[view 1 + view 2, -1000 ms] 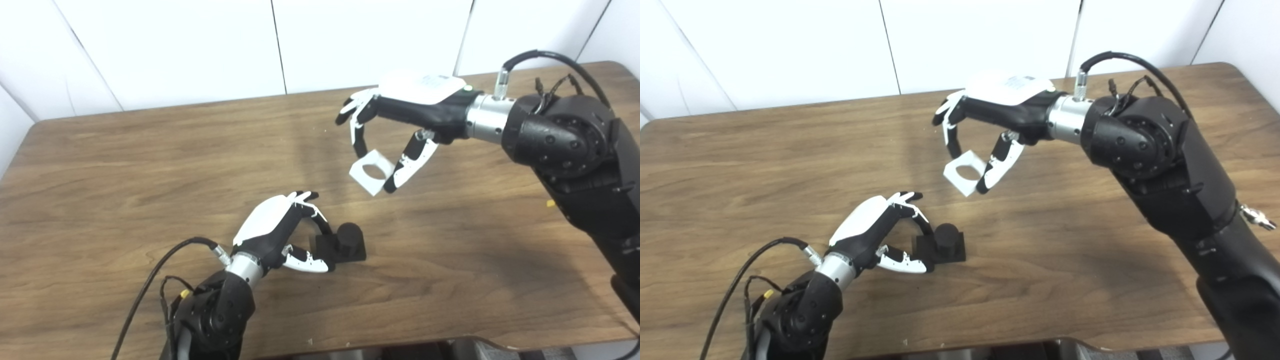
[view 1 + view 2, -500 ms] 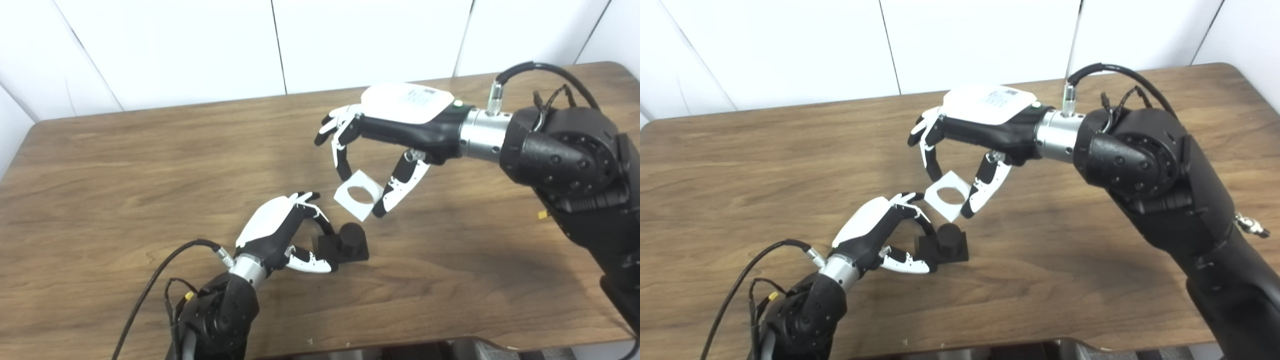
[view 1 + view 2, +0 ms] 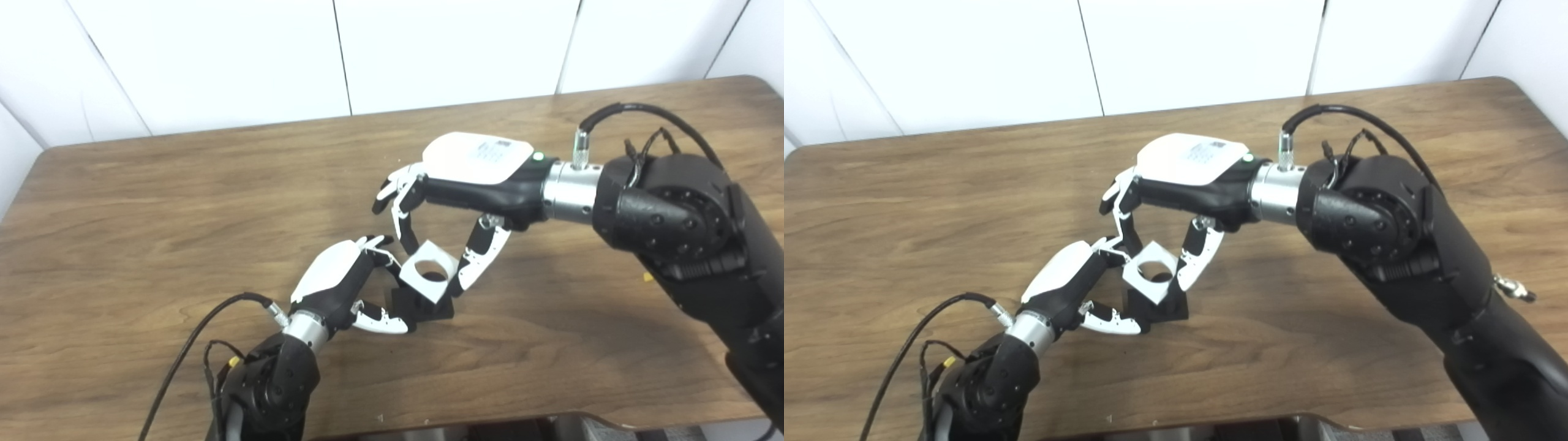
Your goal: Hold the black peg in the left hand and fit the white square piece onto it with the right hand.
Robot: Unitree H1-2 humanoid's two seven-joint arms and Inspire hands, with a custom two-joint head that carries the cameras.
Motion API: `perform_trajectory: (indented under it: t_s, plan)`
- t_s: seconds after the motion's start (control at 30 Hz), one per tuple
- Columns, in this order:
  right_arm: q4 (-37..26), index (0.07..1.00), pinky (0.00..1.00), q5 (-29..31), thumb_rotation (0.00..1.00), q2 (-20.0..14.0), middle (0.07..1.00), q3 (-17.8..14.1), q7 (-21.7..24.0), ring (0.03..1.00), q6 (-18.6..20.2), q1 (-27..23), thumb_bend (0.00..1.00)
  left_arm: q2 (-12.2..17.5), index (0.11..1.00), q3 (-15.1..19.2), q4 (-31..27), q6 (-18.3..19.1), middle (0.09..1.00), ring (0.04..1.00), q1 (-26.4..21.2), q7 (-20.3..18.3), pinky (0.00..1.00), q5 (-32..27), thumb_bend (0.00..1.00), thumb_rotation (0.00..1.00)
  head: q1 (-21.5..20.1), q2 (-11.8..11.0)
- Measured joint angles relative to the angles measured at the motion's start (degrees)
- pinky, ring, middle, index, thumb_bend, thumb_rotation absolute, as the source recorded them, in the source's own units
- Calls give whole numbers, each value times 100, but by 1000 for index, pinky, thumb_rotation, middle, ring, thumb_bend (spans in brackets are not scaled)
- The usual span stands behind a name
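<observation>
The black peg [image 3: 438, 308], a round post on a square base, stands on the wooden table [image 3: 153, 202]. My left hand [image 3: 343, 285] is shut on the base's left side, thumb in front and fingers behind. My right hand [image 3: 453, 202] is shut on the white square piece [image 3: 429, 278], pinched between its fingers and thumb. The piece sits tilted directly over the post, whose dark top shows through the round hole. Whether the piece touches the post I cannot tell. The post's sides are hidden by the piece.
White wall panels [image 3: 343, 55] run behind the table's far edge. Black cables [image 3: 184, 361] loop from my left forearm near the front edge. My right arm [image 3: 686, 239] spans the right side above the table.
My right hand has carried the white square piece toward the front and to the left, from above the table's middle to right over the peg. The left hand has kept its hold on the base.
</observation>
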Motion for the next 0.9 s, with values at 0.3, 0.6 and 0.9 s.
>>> perform_trajectory:
  t_s: [0.3,0.6,0.9]
  plan:
    - [-14,488,799,-96,133,44,836,78,1,915,-2,235,525,-4,495,57,-32,0,963,1000,-3,-69,992,15,491,81,-18,44]
    - [60,488,775,-256,133,144,835,184,1,916,-24,261,525,12,495,83,-57,-2,962,1000,-3,-126,996,2,492,79,18,62]
    - [238,488,779,-420,133,154,838,185,-18,919,-204,326,525,18,495,85,-71,-2,963,1000,5,-136,978,-4,490,81,18,0]
